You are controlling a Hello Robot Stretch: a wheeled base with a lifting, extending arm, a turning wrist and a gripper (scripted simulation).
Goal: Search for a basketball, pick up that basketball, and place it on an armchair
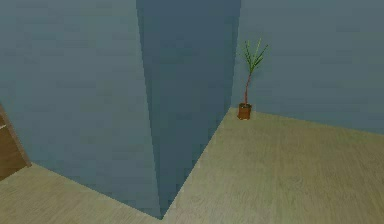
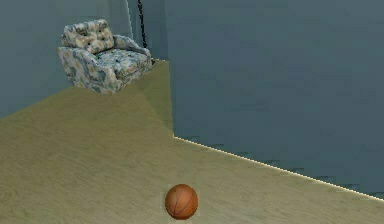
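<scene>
I see the ball on the floor near the arm side view's bottom edge, well apart from the armchair. Ahead, a wall corner blocks the middle, and something brown is cut off at the left edge. I cannot tell the claw's state.

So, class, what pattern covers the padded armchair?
The padded armchair has a floral print; arm side view.
</scene>
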